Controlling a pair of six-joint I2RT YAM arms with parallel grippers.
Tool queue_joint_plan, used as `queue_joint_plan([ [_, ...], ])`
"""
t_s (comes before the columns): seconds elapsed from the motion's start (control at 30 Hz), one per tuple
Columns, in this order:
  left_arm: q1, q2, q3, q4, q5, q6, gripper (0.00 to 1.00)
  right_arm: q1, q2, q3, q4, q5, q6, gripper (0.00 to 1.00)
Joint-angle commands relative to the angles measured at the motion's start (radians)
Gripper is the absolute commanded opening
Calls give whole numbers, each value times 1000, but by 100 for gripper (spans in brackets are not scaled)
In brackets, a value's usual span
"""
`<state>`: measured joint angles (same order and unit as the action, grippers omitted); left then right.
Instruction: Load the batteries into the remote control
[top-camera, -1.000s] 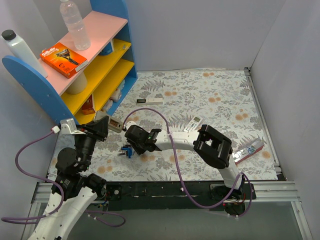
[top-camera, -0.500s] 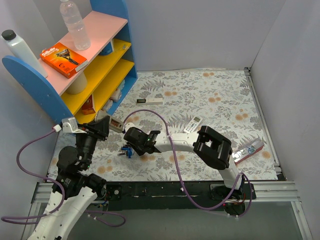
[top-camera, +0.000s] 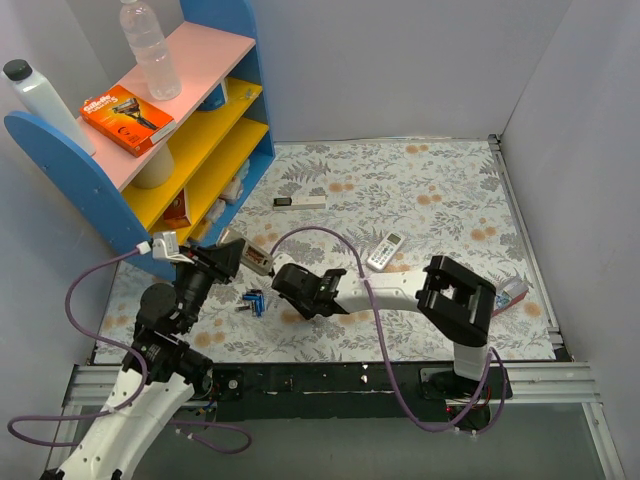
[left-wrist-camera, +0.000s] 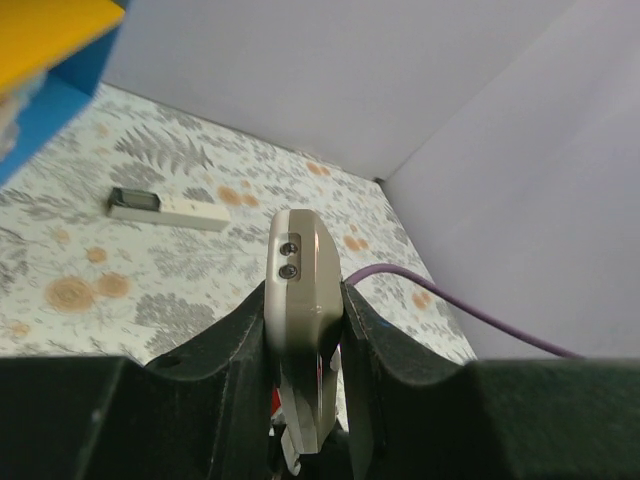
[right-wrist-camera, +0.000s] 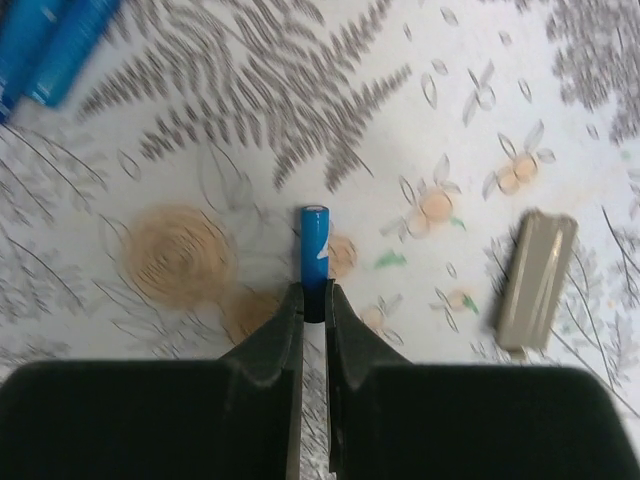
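My left gripper (top-camera: 235, 258) is shut on the white remote control (top-camera: 259, 261) and holds it above the table. In the left wrist view the remote (left-wrist-camera: 300, 260) shows edge on between the two fingers of the left gripper (left-wrist-camera: 304, 296). My right gripper (top-camera: 298, 300) is shut on one blue battery (right-wrist-camera: 315, 240), which sticks out past the tips of the right gripper (right-wrist-camera: 314, 294) just above the floral mat. The other batteries (top-camera: 252, 300) lie in a small cluster left of it and show in the right wrist view's upper left corner (right-wrist-camera: 50, 40).
A grey-beige flat cover piece (right-wrist-camera: 535, 280) lies on the mat to the right of the held battery. A slim white remote (top-camera: 384, 250) and a long white bar with a black end (top-camera: 300, 202) lie farther back. The blue shelf (top-camera: 215, 150) stands at the left.
My left gripper has carried the remote to the right, toward the middle. My right gripper has moved right, away from the battery cluster, with one battery in it.
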<state>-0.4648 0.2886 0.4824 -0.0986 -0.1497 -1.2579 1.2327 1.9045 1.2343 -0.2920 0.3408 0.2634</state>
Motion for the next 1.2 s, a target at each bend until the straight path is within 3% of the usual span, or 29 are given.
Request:
queue_joint_plan([
  [0.0,8,9,-93,132,128,-110,0,-1,-117,-105,-27,67,-10,1],
  [0.33,8,124,-278,425,308,-236,0,-42,-416,-275,-61,110,10,1],
  [0.5,8,201,-340,560,357,-281,0,-45,-531,-277,-121,142,2,1],
  [0.63,8,290,-372,678,392,-294,0,-45,-600,-254,-133,83,-13,1],
  [0.9,8,524,-407,991,449,-334,0,-42,-596,-161,-124,-29,-9,1],
  [1.17,6,684,-410,1175,469,-344,0,-38,-542,-84,-113,-92,7,1],
])
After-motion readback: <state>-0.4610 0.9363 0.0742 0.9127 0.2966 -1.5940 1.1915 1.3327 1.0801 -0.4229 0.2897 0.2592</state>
